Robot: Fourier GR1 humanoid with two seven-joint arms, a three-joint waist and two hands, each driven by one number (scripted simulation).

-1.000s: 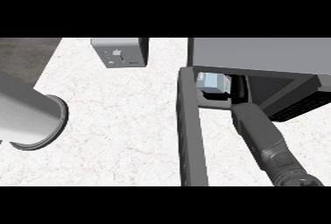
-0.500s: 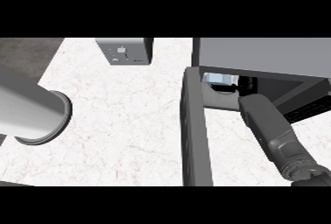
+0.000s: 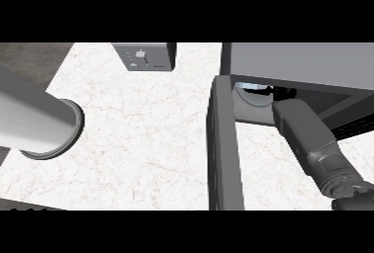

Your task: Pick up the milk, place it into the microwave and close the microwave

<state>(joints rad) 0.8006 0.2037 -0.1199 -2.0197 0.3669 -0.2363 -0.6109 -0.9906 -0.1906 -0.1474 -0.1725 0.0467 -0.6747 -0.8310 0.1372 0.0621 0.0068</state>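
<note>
The milk (image 3: 255,89) is only partly in view: a pale blue-white sliver just inside the microwave (image 3: 300,64) cavity, under the top edge of the opening, w/ a curved pale rim below it that's likely the turntable. It sits at the left side of the cavity, near the hinge end of the door (image 3: 223,148). Can't tell if it's resting on the floor of the cavity or held off it.

Right forearm (image 3: 310,136) runs up from lower right into the opening; the right hand itself is hidden inside the dark cavity, so whether it's gripping the milk or has let go can't be told. Left hand barely shows, only its black fingertips at the bottom left edge, well apart from the microwave.

Step in hand, judged: placing the milk inside. To do it well: set it down flat and upright before letting go, far enough in that the door clears it. Pull the arm straight back out along its own line, no sideways sweep, since the door is just beside the forearm. Then swing the door shut from its outer face.

A toaster-like box (image 3: 146,56) sits at the back of the counter (image 3: 146,138), out of the way.
</note>
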